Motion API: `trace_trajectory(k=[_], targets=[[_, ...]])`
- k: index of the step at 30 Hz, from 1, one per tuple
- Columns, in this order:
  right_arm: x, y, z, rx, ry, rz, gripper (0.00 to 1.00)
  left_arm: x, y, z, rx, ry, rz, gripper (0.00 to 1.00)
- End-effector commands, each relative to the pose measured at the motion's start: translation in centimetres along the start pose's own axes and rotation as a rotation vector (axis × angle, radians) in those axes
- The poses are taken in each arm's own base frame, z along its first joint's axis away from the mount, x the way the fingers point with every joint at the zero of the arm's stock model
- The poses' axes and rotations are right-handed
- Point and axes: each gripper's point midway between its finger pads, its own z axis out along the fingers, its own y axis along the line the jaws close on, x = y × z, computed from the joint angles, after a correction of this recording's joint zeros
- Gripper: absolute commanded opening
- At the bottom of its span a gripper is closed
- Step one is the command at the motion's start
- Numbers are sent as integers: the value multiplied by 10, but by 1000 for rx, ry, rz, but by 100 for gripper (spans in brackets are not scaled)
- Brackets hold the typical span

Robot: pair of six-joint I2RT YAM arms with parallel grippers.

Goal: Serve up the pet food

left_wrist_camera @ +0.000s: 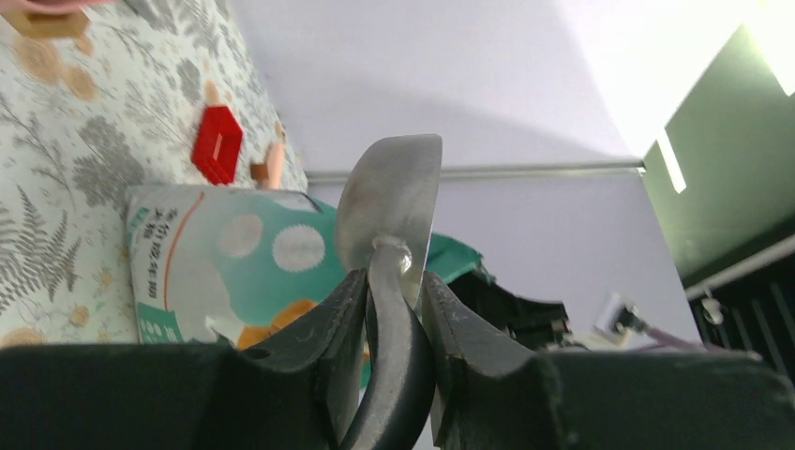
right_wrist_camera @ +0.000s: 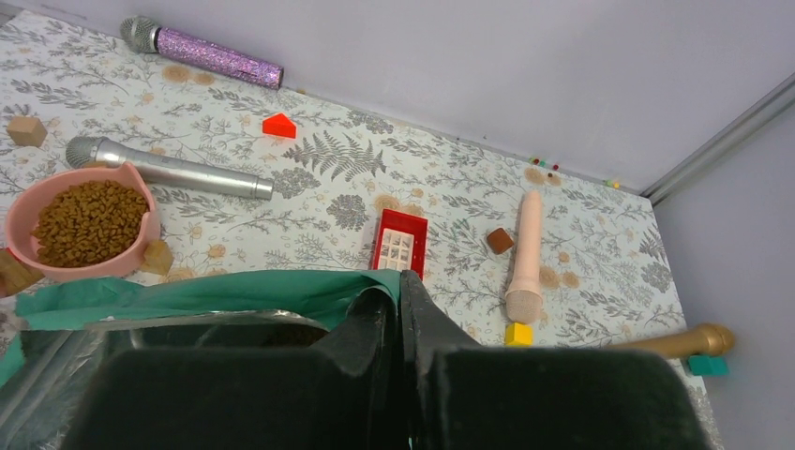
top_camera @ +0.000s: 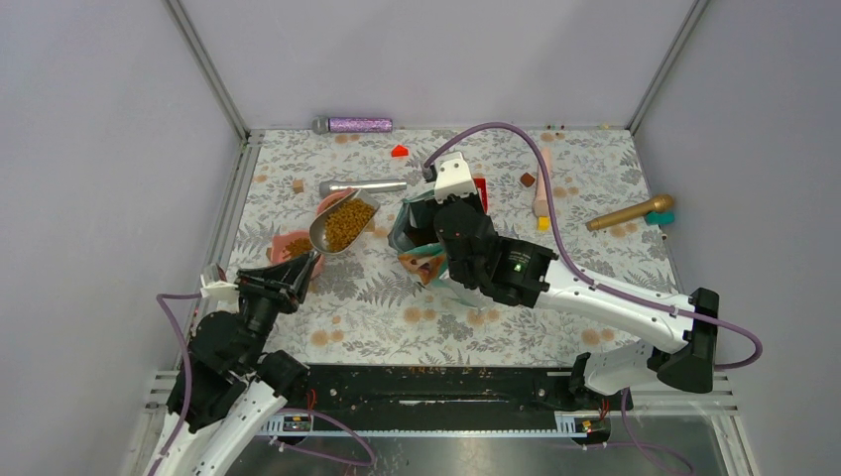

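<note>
Left gripper [left_wrist_camera: 392,281]: its fingers are clamped shut on the dark handle of the scoop; it is seen at the left edge of the mat [top_camera: 476,327].
Scoop [left_wrist_camera: 394,197]: a metal scoop, held above the mat with its bowl tipped up and away from the gripper.
Pet food [top_camera: 347,224]: a heap of brown kibble is carried in the scoop; more lies in the pink bowl.
Pink bowl [right_wrist_camera: 94,268]: set on the mat beside the silver microphone [top_camera: 362,185], partly covered by the scoop in the top view.
Bag [right_wrist_camera: 206,292]: teal, stood open at mid-mat.
Right gripper [right_wrist_camera: 398,286]: its fingers are pinched together on the bag's upper edge.
</note>
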Motion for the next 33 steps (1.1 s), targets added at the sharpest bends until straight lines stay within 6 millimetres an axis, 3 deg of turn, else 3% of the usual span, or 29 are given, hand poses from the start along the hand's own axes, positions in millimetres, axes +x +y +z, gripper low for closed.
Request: trace_trajectory(k=[1, 13, 23, 28, 33], targets=[[-73, -33, -8, 37, -132, 274, 0, -21, -30, 17, 58, -135, -48, 0], [-69, -37, -9, 28, -132, 258, 0, -28, -1, 67, -91, -227, 72, 0], [-62, -45, -9, 57, -118, 235, 0, -55, 61, 126, -187, -190, -23, 0], [-59, -48, -8, 71, -116, 238, 0, -65, 74, 133, -220, -180, 6, 0], [-57, -45, -5, 72, -111, 227, 0, -70, 93, 129, -286, -190, 41, 0]])
